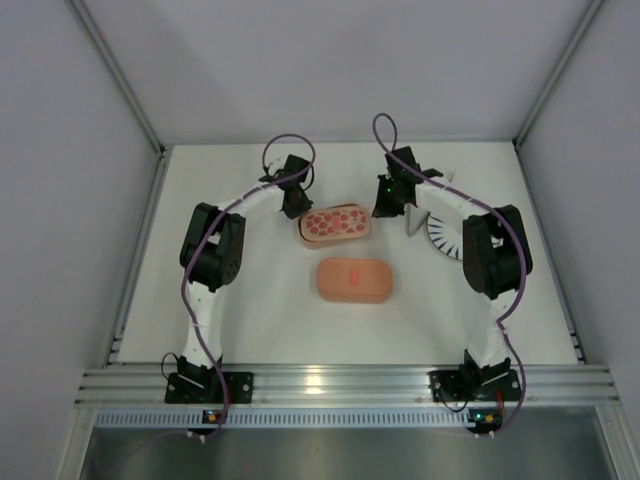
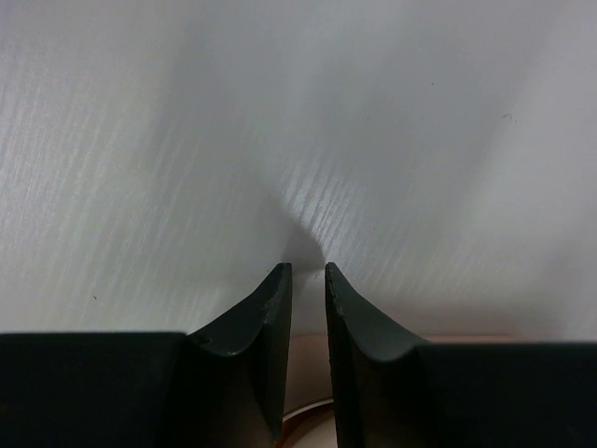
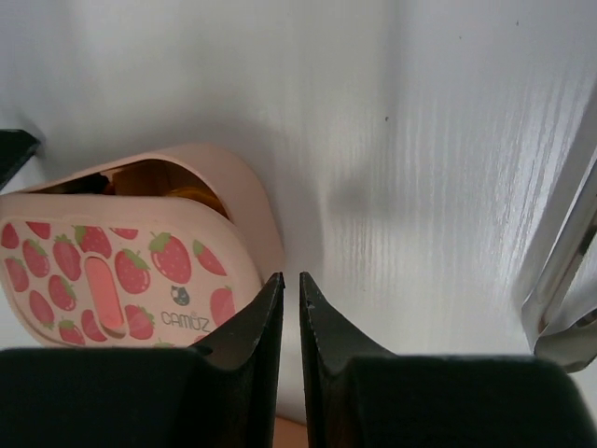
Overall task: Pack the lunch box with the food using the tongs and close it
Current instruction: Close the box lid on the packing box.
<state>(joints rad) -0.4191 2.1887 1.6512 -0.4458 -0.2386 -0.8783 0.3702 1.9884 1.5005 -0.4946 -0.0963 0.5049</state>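
left gripper point(image 2: 308, 273) fingers slightly apart, right gripper point(image 3: 291, 278) nearly shut, both empty; strawberry lid point(image 3: 112, 280) tilted on lunch box point(image 3: 254, 201).

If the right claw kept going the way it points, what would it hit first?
Probably only bare white table: the right gripper aims between the strawberry-lidded lunch box and the tongs, seemingly missing both, though depth is unclear.

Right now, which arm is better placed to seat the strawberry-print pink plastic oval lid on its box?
Right, likely. The right fingers sit beside the strawberry-print lid, and its camera shows the open gap under it. The left fingers flank the other end, but that camera sees mostly white table.
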